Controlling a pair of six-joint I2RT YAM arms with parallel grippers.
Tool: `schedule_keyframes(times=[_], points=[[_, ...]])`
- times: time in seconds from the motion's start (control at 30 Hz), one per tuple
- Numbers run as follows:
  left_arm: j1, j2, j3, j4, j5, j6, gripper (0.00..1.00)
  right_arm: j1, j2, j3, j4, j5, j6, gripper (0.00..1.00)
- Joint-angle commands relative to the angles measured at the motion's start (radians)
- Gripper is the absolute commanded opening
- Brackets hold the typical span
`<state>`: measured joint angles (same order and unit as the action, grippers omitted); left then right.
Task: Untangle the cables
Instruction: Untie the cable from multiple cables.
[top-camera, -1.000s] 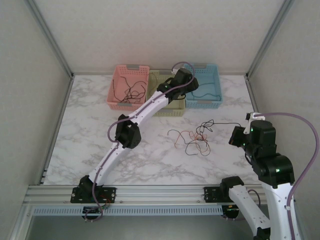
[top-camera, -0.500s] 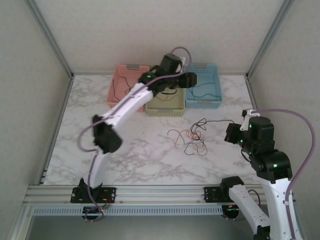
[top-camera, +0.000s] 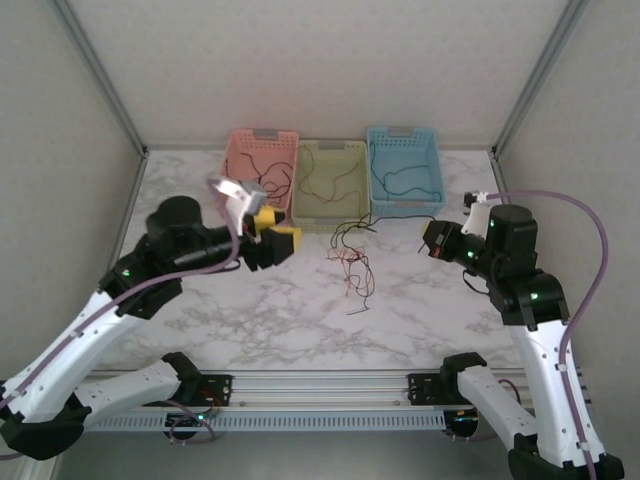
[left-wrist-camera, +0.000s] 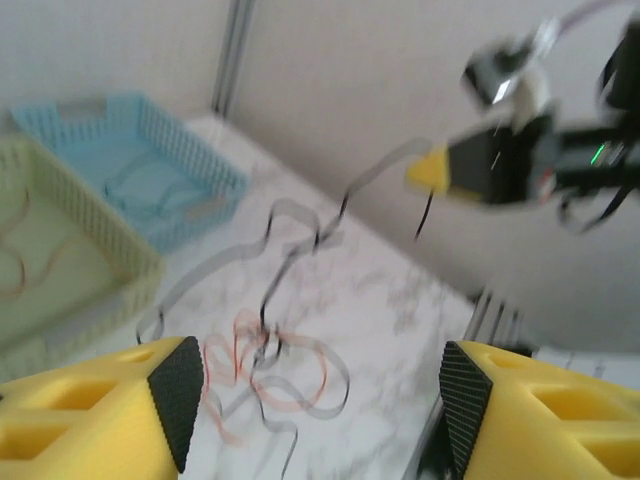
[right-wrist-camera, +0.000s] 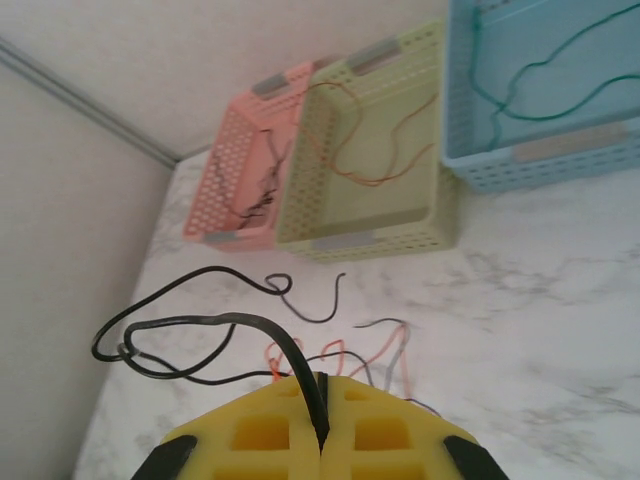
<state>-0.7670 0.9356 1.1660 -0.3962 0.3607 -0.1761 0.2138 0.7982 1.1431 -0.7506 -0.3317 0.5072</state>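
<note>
The work surface is a flat table (top-camera: 250, 310) with a glossy white-and-grey marble pattern. We see it enclosed by matt, finely textured pale walls (top-camera: 320, 60), joined at the corners by slim aluminium posts (top-camera: 100, 75).

At 12 o'clock on the table, three rectangular plastic baskets with perforated walls stand side by side: a pink basket (top-camera: 228, 175), a pale green basket (top-camera: 300, 185) and a blue basket (top-camera: 405, 209). Each holds thin wire: dark in the pink, red-orange in the green, teal in the blue.

The loose cables (top-camera: 350, 265) lie near the table centre, just in front of the green basket. They are thin, limp black and red-orange strands looped over one another.

The left gripper (left-wrist-camera: 318, 395) sits at 9 o'clock of the tangle. We find its blocky yellow fingers (left-wrist-camera: 90, 410), faced with dark pads, spread wide with nothing between them.

The right gripper (right-wrist-camera: 320, 415) sits at 3 o'clock of the tangle. Its jaws are pressed together on a black cable (right-wrist-camera: 190, 322), which rises off the table from the tangle to them
</note>
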Motion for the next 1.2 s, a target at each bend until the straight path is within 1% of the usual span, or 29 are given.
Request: schedule_keyframes(times=[0.0, 0.07, 0.17, 0.33, 0.5, 0.73, 0.8, 0.9, 1.03, 1.17], points=[[-0.006, -0.024, -0.077, -0.055, 0.075, 0.062, 0.69, 0.0, 0.004, 0.03, 0.091, -0.123, 0.072, 0.0], [-0.009, -0.025, -0.111, -0.048, 0.105, 0.084, 0.7, 0.0, 0.004, 0.013, 0.123, -0.148, 0.108, 0.0], [-0.016, 0.006, -0.132, -0.016, 0.121, 0.103, 0.71, 0.001, 0.006, -0.001, 0.162, -0.178, 0.15, 0.0], [-0.021, 0.107, -0.086, 0.065, 0.103, 0.163, 0.71, 0.003, 0.016, -0.008, 0.165, -0.191, 0.163, 0.0], [-0.04, 0.234, -0.017, 0.053, 0.06, 0.24, 0.7, 0.007, 0.008, -0.013, 0.163, -0.191, 0.173, 0.0], [-0.048, 0.302, 0.004, 0.166, 0.055, 0.242, 0.68, 0.009, 0.005, -0.023, 0.153, -0.189, 0.167, 0.0], [-0.05, 0.331, 0.025, 0.181, 0.054, 0.251, 0.66, 0.009, 0.003, -0.028, 0.153, -0.189, 0.169, 0.0], [-0.051, 0.358, 0.037, 0.22, 0.02, 0.265, 0.64, 0.01, 0.0, -0.033, 0.151, -0.192, 0.171, 0.0], [-0.051, 0.406, 0.064, 0.249, 0.015, 0.283, 0.61, 0.012, 0.001, -0.027, 0.136, -0.191, 0.164, 0.0], [-0.052, 0.421, 0.062, 0.28, -0.014, 0.284, 0.49, 0.012, -0.006, -0.029, 0.129, -0.19, 0.161, 0.0]])
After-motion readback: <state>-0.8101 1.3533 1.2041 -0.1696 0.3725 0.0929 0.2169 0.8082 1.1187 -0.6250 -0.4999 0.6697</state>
